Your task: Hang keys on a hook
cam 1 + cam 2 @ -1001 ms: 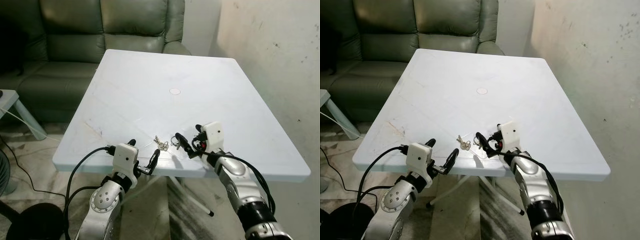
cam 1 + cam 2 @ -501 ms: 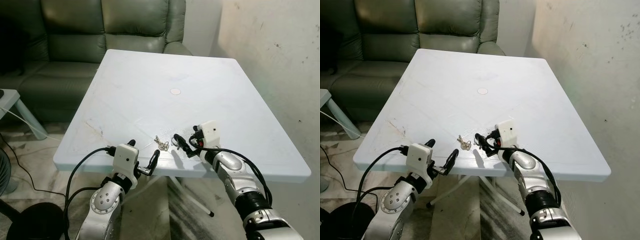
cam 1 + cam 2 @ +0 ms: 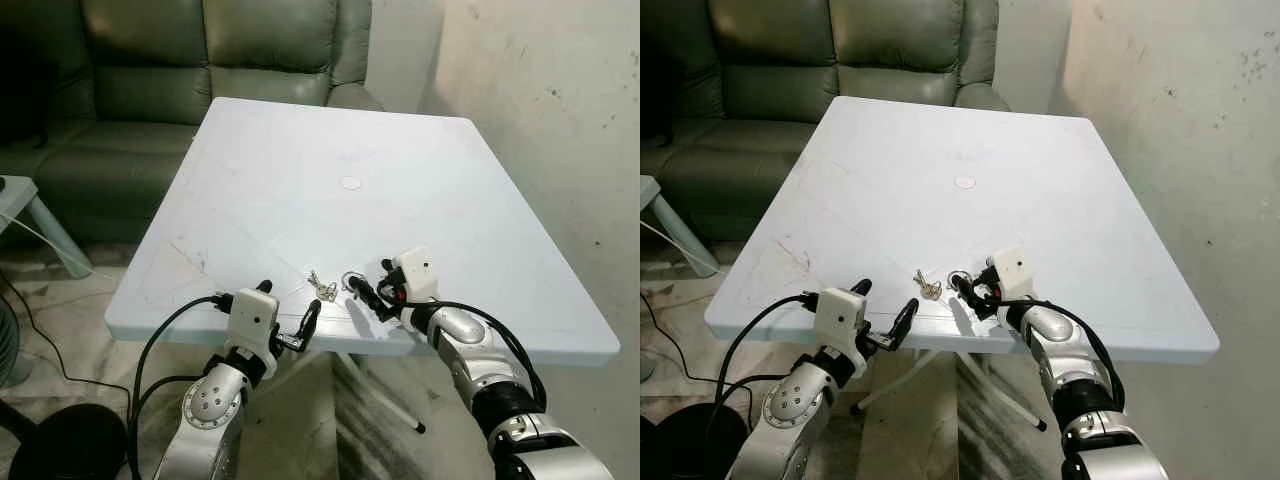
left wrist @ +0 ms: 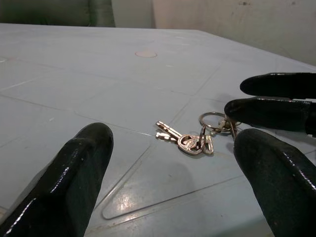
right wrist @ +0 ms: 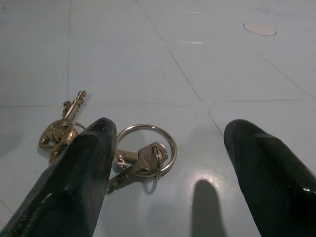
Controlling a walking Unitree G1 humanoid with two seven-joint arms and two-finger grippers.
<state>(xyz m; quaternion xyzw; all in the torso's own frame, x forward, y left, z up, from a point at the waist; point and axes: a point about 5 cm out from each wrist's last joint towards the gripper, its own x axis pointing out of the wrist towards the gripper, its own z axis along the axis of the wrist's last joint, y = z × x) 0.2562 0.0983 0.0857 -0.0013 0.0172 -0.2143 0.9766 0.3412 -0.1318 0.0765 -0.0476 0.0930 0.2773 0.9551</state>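
keys (image 5: 118,155) flat on table (image 3: 300,170); right gripper (image 3: 375,292) now lower, spread astride ring; left gripper (image 3: 285,315) spread, unmoved.

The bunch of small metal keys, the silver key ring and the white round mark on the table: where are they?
Metal keys (image 4: 183,141), left wrist view, key heads.
Silver key ring (image 5: 146,127), right wrist view, top of the loop.
White round mark (image 3: 350,183), left eye view, its centre.

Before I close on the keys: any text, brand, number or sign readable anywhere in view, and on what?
None readable.
Keys: any stamping on the heads is too small and blurred to read.
Table: plain, just a blank round cap.
Right end effector and left end effector: no markings visible.
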